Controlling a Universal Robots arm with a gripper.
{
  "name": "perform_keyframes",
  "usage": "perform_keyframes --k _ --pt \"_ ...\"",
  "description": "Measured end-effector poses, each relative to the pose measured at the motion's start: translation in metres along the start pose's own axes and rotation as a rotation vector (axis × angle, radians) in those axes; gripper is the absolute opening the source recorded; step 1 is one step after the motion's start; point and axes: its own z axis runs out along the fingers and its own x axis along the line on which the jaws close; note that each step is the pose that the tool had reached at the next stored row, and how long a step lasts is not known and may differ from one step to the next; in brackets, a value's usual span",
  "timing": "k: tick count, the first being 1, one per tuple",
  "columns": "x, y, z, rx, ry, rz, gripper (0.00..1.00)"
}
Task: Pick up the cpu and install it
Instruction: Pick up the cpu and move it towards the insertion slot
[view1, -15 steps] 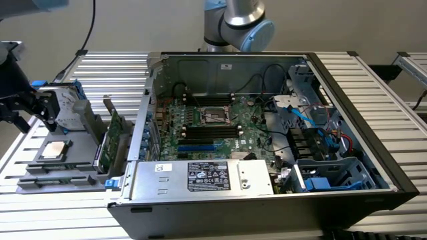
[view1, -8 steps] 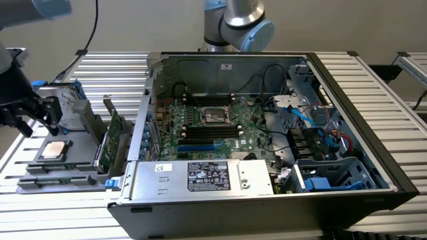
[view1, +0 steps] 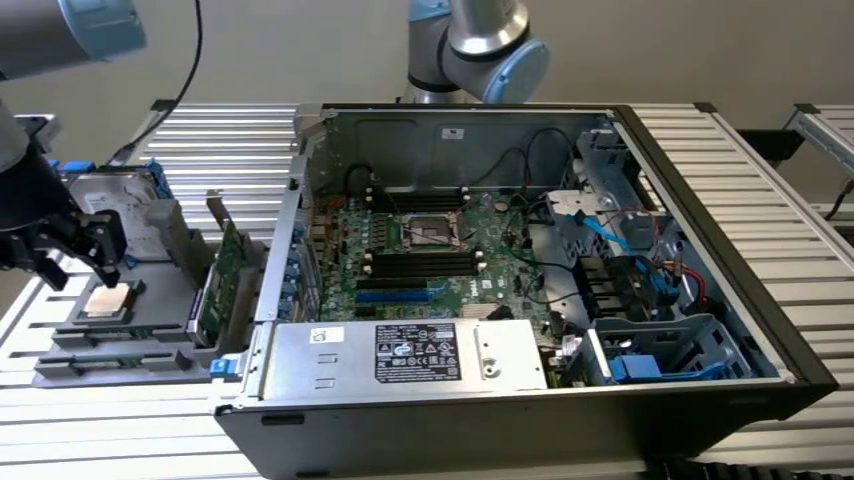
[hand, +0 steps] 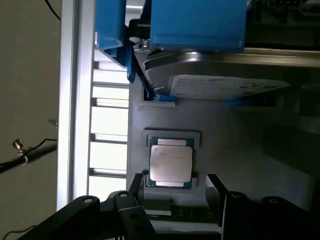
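1. State: the gripper (view1: 80, 268) hangs over the grey tray (view1: 150, 268) at the exterior view's left, fingers (hand: 135, 189) spread wide and holding nothing. The cpu (hand: 171, 162) lies flat in its shallow recess on the tray, between the fingers' line and just ahead of them, not touched.
2. Off-centre closing: in the wrist view the cpu sits nearer one finger than the other. The nearer finger would probably push first and skew or tilt the chip in its recess.
3. Thin edge: the cpu is flat and low. Fingers that close too high may slip over the top plate; too low, they may jam on the recess rim.
4. Neighbours: the hard drive (hand: 225, 86) with its blue brackets (hand: 197, 22) stands close beside the cpu's place. A sideways drift could knock it.
5. Carry: a shallow hold could let the chip drop on the way over the case (view1: 400, 140) wall.
6. Seating: the socket (view1: 430, 232) lies deep among board parts. A rotated or tilted cpu would likely not seat and could harm the contacts.
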Motion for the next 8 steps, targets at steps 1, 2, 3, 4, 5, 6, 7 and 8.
perform_keyframes --k 1,2,3,4,5,6,7,8 --pt "0.000 -0.0007 0.0019 -0.0001 -0.0003 0.000 0.62" --pt "0.000 -0.0010 0.0036 -0.0001 -0.0001 0.000 0.62" --pt "-0.001 -0.0011 0.0054 0.0000 0.0000 0.000 0.62" --pt "-0.001 -0.0011 0.0074 -0.0001 0.0000 0.000 0.62" --pt "-0.001 -0.0011 0.0092 -0.0001 -0.0001 0.000 0.62" --pt "-0.001 -0.0012 0.0109 0.0000 -0.0001 0.000 0.62" --pt "-0.002 -0.0012 0.0127 0.0000 0.0000 0.000 0.62" --pt "-0.002 -0.0012 0.0145 0.0000 0.0001 0.000 0.62"
